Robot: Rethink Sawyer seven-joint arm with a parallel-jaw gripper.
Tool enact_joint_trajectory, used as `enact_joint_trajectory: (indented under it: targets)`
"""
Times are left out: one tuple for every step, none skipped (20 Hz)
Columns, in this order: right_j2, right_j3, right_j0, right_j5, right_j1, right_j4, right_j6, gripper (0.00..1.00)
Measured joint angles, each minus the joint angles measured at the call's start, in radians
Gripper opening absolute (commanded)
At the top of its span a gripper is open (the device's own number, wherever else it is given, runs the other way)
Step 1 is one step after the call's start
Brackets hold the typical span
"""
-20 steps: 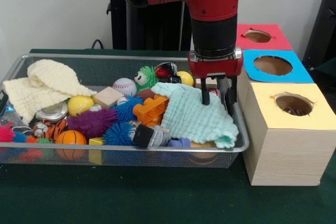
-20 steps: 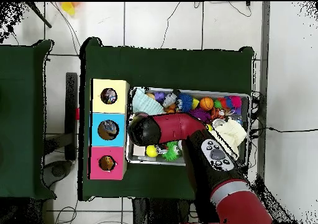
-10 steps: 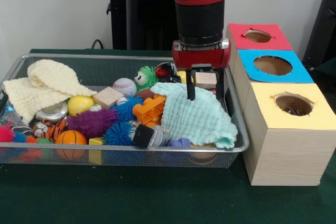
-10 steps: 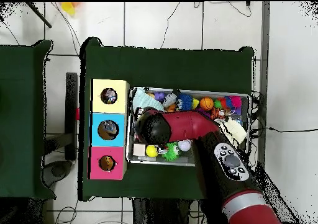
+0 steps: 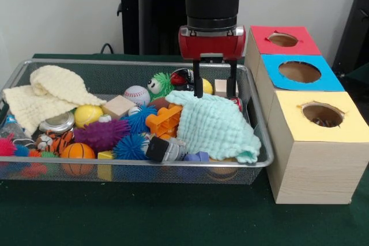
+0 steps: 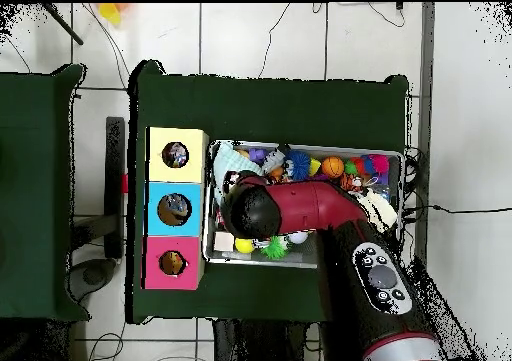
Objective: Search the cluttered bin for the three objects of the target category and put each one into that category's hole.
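The tool (image 5: pixel 214 84) hangs over the back right of the mesh bin (image 5: pixel 34 67), fingers apart and empty, tips just above the far edge of the mint cloth (image 5: pixel 216 125). A wooden block (image 5: pixel 225 87) sits right behind those fingers, with a yellow ball (image 5: pixel 204 86) beside it, and my guess is one of the two is the pick, though nothing here says which category counts. To do it cleanly, drop straight down, straddle one piece only, and keep clear of the cloth so it doesn't drag up with the lift. The bin is crammed: a cream cloth (image 5: pixel 49 93) at the left, a baseball (image 5: pixel 136 94), spiky purple and blue balls, an orange plastic brick (image 5: pixel 165 120). Beside it on the bench stand three boxes. The yellow box (image 5: pixel 323 142) seems to hold something dark in its hole, hard to make out; the blue box (image 5: pixel 300 72) and red box (image 5: pixel 282 40) look empty from the front, while from overhead every hole shows something dim inside.
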Motion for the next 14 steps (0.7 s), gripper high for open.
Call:
enact_joint_trajectory:
  targets:
    - [-0.001,0.0,0.002,0.0,0.003,-0.003,0.0,1.0]
    - [-0.005,0.0,0.007,-0.001,0.017,-0.014,0.0,1.0]
    - [-0.006,0.0,0.008,-0.002,0.022,-0.019,0.0,1.0]
    - [-0.006,0.0,0.009,-0.003,0.026,-0.023,0.0,1.0]
    - [-0.007,0.0,0.01,-0.004,0.03,-0.026,0.0,1.0]
    - [-0.008,0.0,0.01,-0.004,0.037,-0.032,0.0,1.0]
    - [-0.008,0.0,0.01,-0.004,0.044,-0.038,0.0,1.0]
    - [-0.008,0.0,0.01,-0.004,0.05,-0.043,0.0,1.0]
    - [-0.008,0.0,0.01,-0.005,0.056,-0.047,0.0,1.0]
    - [-0.008,0.0,0.01,-0.005,0.066,-0.052,0.0,1.0]
    - [-0.008,0.0,0.01,-0.005,0.068,-0.054,0.0,1.0]
    - [-0.008,0.0,0.01,-0.007,0.075,-0.06,0.0,1.0]
    - [-0.008,0.0,0.01,-0.008,0.079,-0.063,0.0,1.0]
    - [-0.008,0.0,0.01,-0.008,0.082,-0.066,0.0,1.0]
